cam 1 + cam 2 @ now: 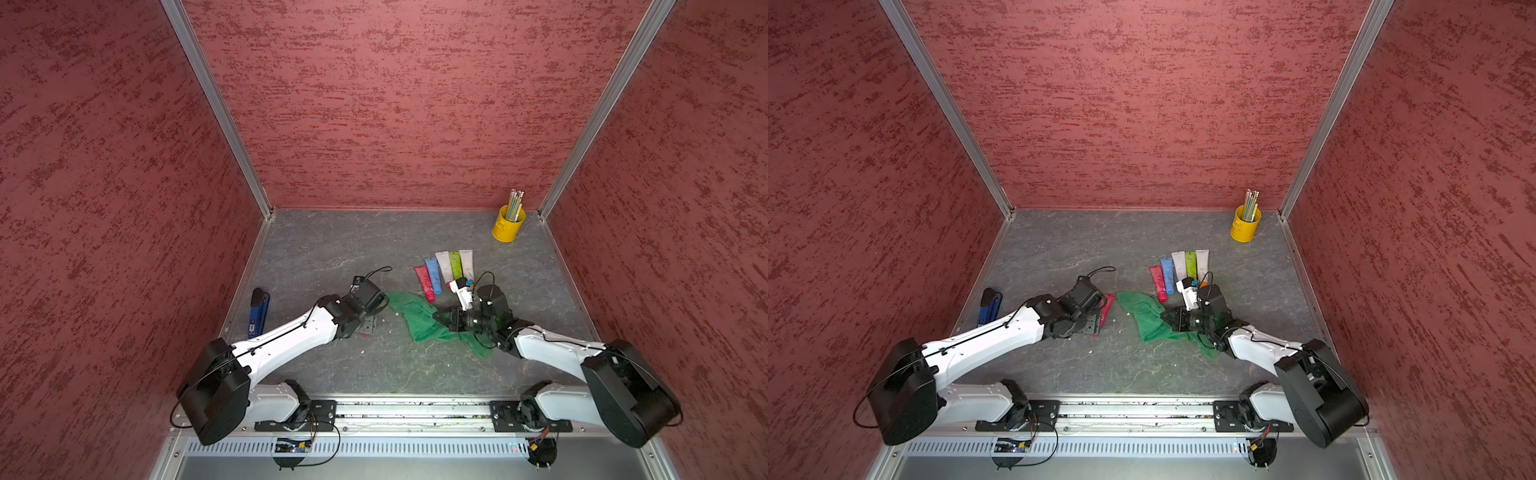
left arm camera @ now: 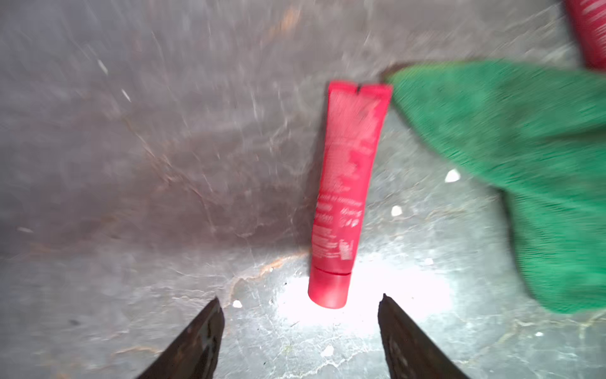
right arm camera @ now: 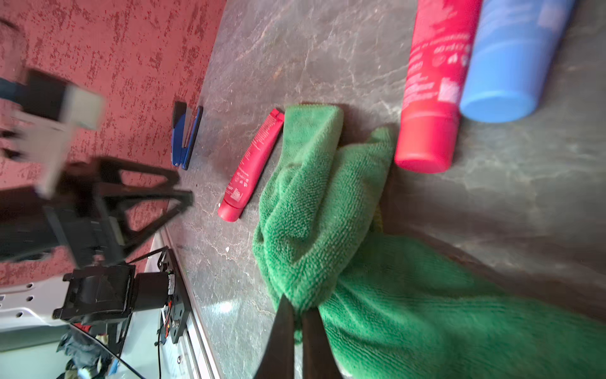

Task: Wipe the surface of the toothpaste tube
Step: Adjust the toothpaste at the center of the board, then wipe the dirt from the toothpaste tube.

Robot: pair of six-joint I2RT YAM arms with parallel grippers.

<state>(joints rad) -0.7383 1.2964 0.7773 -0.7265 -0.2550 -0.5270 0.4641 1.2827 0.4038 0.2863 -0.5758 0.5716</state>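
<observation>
Small tube (image 2: 347,177) lies flat, loose, on counter (image 2: 131,164) at 9 o'clock of cloth (image 3: 311,197), crimp touching it; left hand (image 2: 300,297) open, holding nothing; right hand (image 3: 296,305) clamped on cloth. Risk, as I judge: unpinned tube skids or rolls under wipe; cloth slips from thin pinch.

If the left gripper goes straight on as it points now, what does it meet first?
Likely the small red tube, cap end first, just ahead of the left gripper; height unclear.
</observation>
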